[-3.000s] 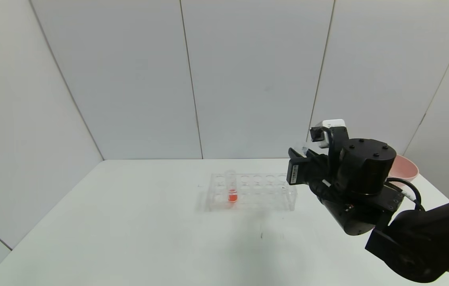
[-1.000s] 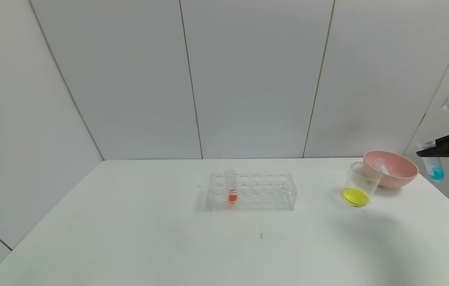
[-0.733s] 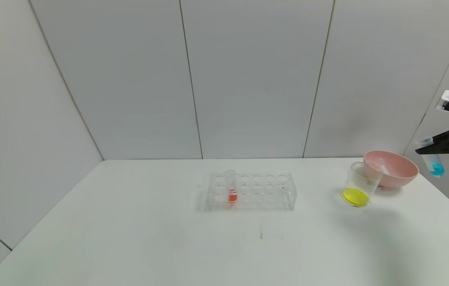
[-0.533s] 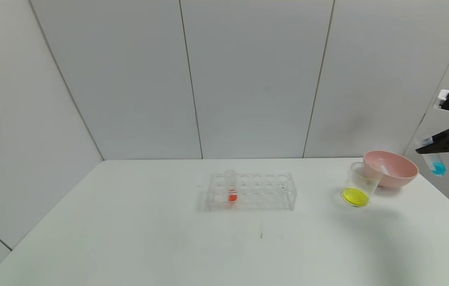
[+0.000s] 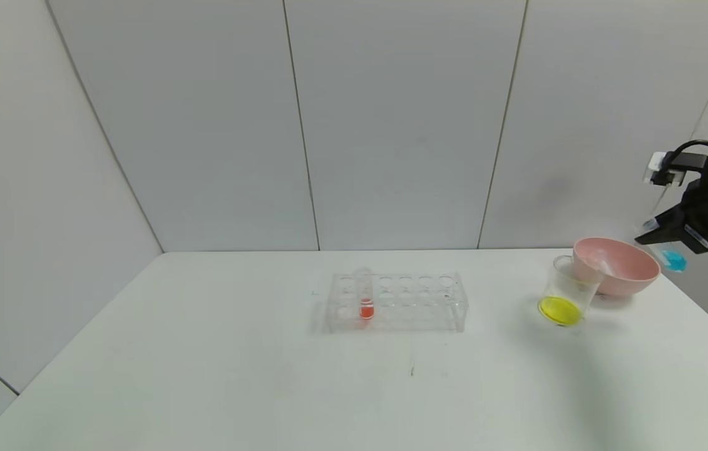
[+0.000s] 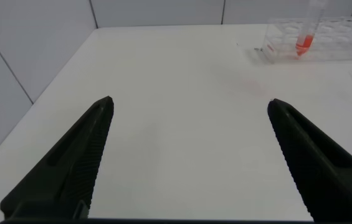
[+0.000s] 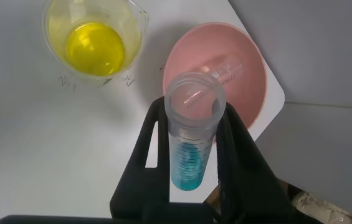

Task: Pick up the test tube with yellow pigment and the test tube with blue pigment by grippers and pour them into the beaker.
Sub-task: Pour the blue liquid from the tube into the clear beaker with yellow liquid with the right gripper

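Head view, white table [image 5: 203, 376], grey wall panels [image 5: 391, 125]

beaker [image 7: 95, 38]: clear glossy plastic | bowl [image 7: 216, 78]: matt pink | table [image 5: 266, 376]: smooth white

Right hand [image 5: 666, 241] raised at far right, fingers clamped, left hand [image 6: 188, 155] low, fingers spread

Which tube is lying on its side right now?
The empty tube in the pink bowl. The blue tube hangs in the right gripper; the red tube stands in the rack.
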Tool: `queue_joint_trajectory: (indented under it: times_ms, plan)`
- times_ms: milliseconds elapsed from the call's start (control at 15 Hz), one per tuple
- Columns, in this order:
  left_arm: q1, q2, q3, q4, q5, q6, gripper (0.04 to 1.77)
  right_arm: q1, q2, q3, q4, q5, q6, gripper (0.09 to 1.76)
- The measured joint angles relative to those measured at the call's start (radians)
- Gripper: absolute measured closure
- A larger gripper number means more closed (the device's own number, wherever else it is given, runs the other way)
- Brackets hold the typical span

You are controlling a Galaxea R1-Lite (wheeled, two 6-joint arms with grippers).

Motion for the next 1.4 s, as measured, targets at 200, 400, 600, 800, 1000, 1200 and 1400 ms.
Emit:
queue_joint_trajectory:
  times_ms: [200,400,600,800,1000,1200,1400]
  plan:
    - [0.000,0.000,0.000,0.000,0.000,0.000,0.05,0.035,0.003,0.000,0.001,-0.044,-0.004,1.35]
    - [0.000,0.000,0.000,0.000,0.000,0.000,0.05,0.080,0.004,0.000,0.010,-0.104,-0.015,1.35]
    - [0.000,0.000,0.000,0.000,0.000,0.000,0.05,0.115,0.004,0.001,0.036,-0.168,-0.031,1.35]
    - [0.000,0.000,0.000,0.000,0.000,0.000,0.05,0.144,0.008,0.001,0.045,-0.195,-0.034,1.35]
    - [0.000,0.000,0.000,0.000,0.000,0.000,0.05,0.169,0.011,0.000,0.046,-0.247,-0.052,1.35]
    - [0.000,0.000,0.000,0.000,0.000,0.000,0.05,0.192,0.017,0.000,0.063,-0.295,-0.063,1.35]
    - [0.000,0.000,0.000,0.000,0.000,0.000,0.05,0.215,0.019,0.000,0.098,-0.370,-0.092,1.35]
